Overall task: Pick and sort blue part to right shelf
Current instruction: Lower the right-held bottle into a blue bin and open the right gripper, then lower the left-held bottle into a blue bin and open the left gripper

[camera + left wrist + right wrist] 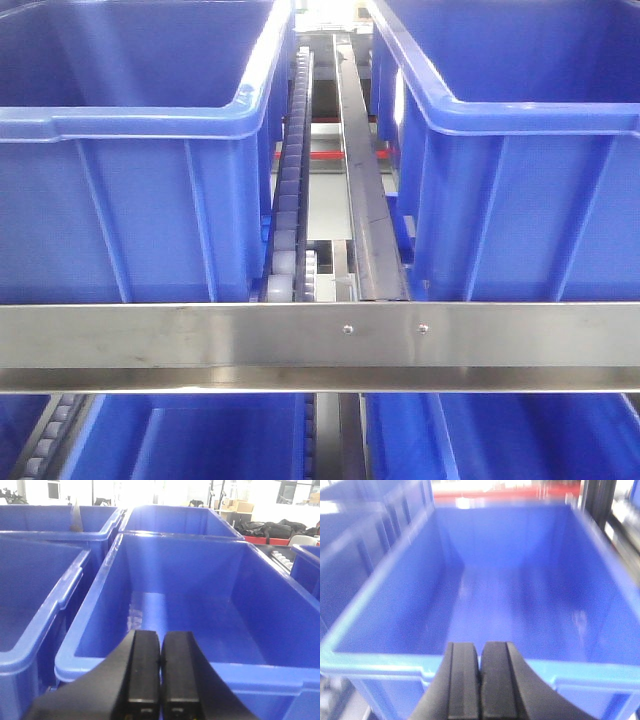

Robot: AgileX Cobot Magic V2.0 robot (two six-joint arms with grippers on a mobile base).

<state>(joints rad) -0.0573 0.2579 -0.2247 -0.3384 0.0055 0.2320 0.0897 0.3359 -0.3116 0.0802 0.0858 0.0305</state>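
Both arms hover over blue bins (pixel 190 580); the left gripper (pixel 160 672) and right gripper (pixel 480 680) are each pressed together, holding nothing.

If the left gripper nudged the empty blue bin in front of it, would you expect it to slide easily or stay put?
The blue bin looks empty, so probably light and easy to shift. Its glossy plastic walls suggest it may slide rather than tip, given its wide, low shape. The left gripper is shut, so pushing seems likelier than grasping.

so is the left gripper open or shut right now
Shut. In the left wrist view the left gripper has its two black pads pressed together with only a thin seam between them and nothing held, above an empty blue bin.
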